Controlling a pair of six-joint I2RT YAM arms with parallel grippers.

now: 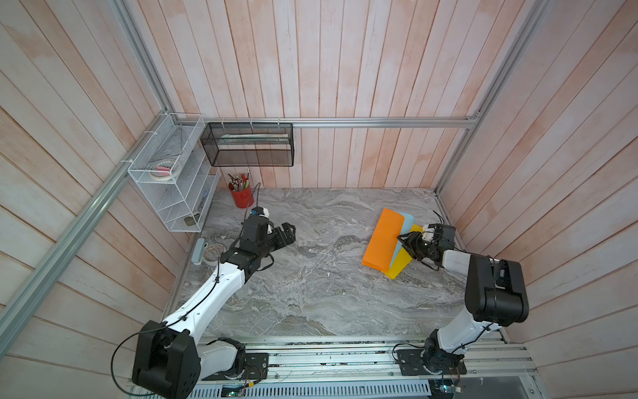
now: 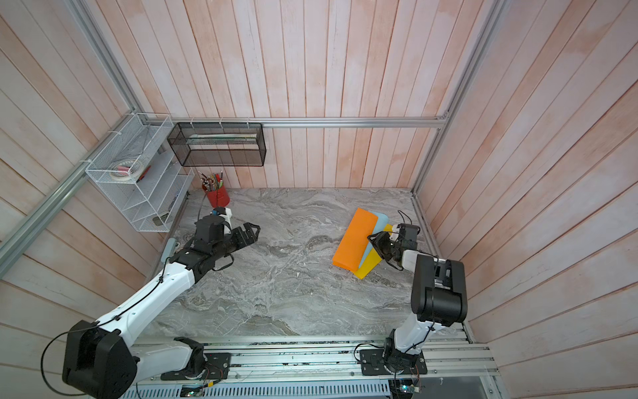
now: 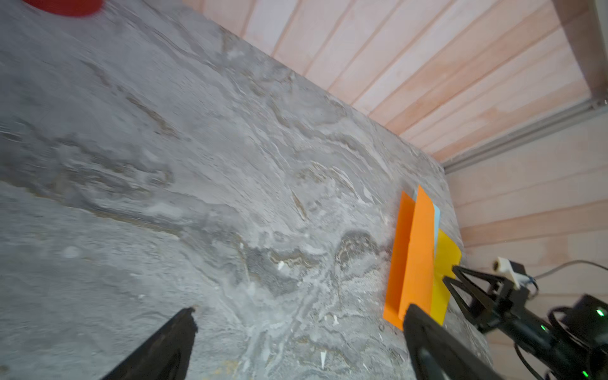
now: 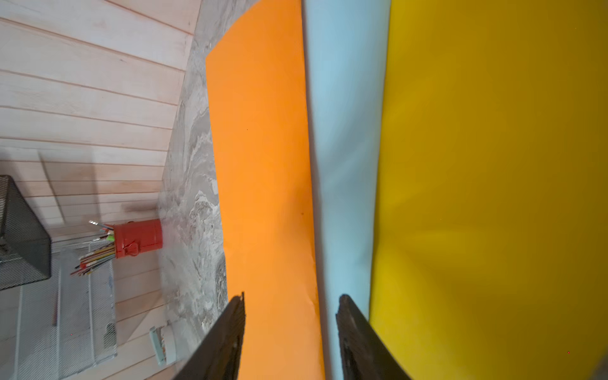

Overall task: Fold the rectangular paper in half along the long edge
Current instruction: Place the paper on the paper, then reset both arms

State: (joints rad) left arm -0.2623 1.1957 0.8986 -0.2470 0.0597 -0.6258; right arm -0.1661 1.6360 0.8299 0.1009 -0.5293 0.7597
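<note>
Straddling an edge of the paper (image 4: 263,158), right gripper (image 4: 292,297) stands parted, apparently unclamped; left gripper (image 1: 292,234) gapes wide above the table (image 1: 328,293).

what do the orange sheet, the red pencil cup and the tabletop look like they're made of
Orange sheet: thin matte paper or light card; it curves over itself without cracking. Red pencil cup: probably painted metal, with a slight sheen. Tabletop: grey veined marble look; whether it is real stone or printed laminate, I cannot tell.

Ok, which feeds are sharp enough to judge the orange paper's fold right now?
Left wrist: motion-smeared, red cup a blur, orange paper readable. Right wrist: close, crisp on the paper, fingers soft. Both top views: evenly lit, sharp, walls fanned by the wide lens.
</note>
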